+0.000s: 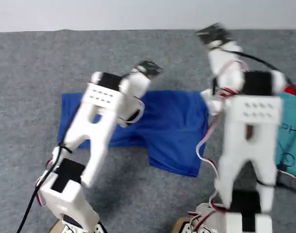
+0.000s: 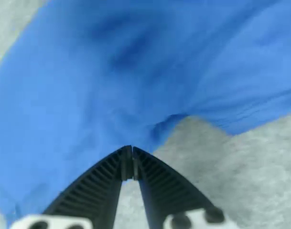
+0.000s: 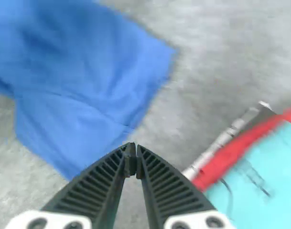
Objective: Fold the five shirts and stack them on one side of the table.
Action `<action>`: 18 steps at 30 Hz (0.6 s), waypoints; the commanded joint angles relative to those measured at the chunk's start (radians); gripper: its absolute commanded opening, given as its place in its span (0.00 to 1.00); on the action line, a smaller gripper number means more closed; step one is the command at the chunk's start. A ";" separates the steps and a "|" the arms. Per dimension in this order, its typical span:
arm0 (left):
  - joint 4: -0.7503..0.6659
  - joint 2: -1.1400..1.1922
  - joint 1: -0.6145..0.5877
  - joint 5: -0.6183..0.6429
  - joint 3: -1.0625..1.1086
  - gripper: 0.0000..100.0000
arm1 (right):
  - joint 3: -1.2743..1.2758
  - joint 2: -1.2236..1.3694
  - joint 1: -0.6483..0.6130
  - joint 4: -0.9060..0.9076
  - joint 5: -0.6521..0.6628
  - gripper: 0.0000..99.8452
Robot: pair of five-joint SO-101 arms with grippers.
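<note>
Closest in, a band of grey counter (image 1: pixel 138 194) runs between the arm bases and the near hem of the blue shirt (image 1: pixel 172 131), giving the elbows room to swing low without brushing cloth. The shirt lies flat in the middle of the counter, under and between the two arms, with one part reaching nearer than the rest. The left tool (image 2: pixel 131 151) is closed on nothing, its tips together just above the shirt's edge where cloth meets counter. The right tool (image 3: pixel 132 148) is likewise closed and empty, over the counter between the shirt's corner and the red shirt (image 3: pixel 231 155). The likeliest slip, I judge, is a closed tool coming down and shoving the fabric into a ridge instead of pinching it, which would spoil a flat fold, so the jaws need to part before contact. A shallow pinch near the stepped hem could also drag the whole shirt sideways. Room is tight on the right: the red shirt and the teal shirt (image 1: pixel 291 136), touching it though I cannot tell which lies on top, sit close to the right arm, so a wide sweep could knock them askew. Beyond the blue shirt a broad stretch of counter runs to the far edge, the safest room for lifting and carrying.
</note>
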 commanded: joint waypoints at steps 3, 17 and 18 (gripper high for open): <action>-0.063 -0.055 0.206 -0.020 0.001 0.02 | -0.015 -0.168 0.223 0.039 -0.011 0.01; -0.101 0.187 0.371 -0.133 -0.013 0.18 | -0.015 -0.242 0.619 0.039 -0.005 0.01; -0.091 0.195 0.385 -0.133 -0.019 0.18 | -0.015 -0.242 0.631 0.039 -0.003 0.01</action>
